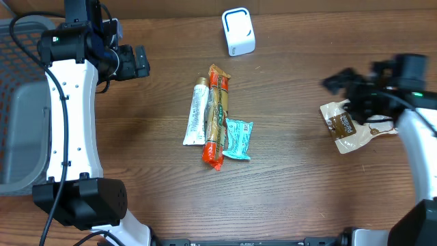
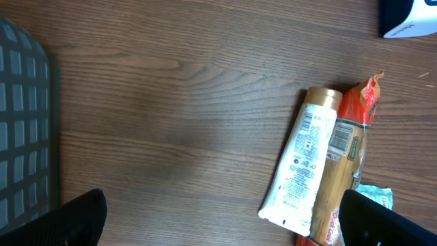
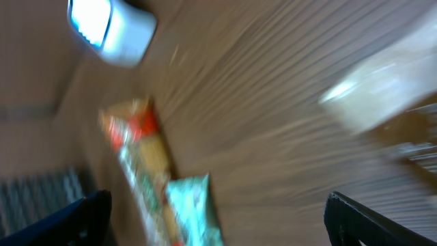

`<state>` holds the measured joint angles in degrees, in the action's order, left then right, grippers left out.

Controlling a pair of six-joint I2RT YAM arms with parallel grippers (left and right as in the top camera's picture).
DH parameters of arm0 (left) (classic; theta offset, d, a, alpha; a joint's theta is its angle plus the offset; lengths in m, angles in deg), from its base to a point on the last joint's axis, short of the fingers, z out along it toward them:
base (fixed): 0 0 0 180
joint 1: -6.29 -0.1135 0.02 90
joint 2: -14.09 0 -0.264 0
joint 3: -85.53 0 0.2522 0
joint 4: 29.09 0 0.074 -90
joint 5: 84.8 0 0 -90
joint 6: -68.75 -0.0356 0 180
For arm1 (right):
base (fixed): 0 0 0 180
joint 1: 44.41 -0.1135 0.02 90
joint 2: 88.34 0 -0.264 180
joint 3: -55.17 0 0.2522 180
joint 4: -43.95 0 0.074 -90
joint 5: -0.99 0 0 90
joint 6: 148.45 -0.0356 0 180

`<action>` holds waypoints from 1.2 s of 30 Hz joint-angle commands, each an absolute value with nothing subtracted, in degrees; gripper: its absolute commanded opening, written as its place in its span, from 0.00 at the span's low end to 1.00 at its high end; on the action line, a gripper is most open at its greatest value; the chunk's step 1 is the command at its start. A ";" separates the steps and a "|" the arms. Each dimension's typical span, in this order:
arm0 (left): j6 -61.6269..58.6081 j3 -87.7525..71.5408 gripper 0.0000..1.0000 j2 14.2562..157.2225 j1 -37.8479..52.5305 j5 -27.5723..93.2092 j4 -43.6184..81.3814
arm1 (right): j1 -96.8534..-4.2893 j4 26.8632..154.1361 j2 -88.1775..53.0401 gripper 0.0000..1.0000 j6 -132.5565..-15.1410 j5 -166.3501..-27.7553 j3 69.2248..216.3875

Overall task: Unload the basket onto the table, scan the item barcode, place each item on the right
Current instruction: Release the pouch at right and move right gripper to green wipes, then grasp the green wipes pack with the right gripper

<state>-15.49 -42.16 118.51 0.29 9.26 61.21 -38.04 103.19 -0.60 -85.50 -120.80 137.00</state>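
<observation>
Left pincer (image 1: 141, 62) spread, level above the tabletop's (image 1: 293, 198) far-left corner. Right pincer (image 1: 332, 81) spread, angled just beside the brown packet (image 1: 349, 131) at the right edge; packet lettering unreadable.

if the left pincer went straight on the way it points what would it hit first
Probably bare table: the left pincer aims down at wood short of the white tube. Depth is unclear, so the tube could come first.
</observation>
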 commanded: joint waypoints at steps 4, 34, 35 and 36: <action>-16.36 -42.81 1.00 118.27 0.73 9.26 61.14 | -56.51 97.22 5.94 0.60 -92.23 -121.63 135.10; -16.36 -42.81 1.00 118.27 0.77 9.26 60.97 | -71.17 103.82 19.73 0.38 -92.60 -111.51 135.93; -16.36 -42.81 1.00 118.27 0.77 9.26 60.95 | -69.66 104.78 19.73 0.40 -91.03 -111.58 136.57; -16.36 -42.81 1.00 118.27 0.77 9.26 60.97 | -68.07 105.90 19.71 0.41 -89.37 -111.55 137.42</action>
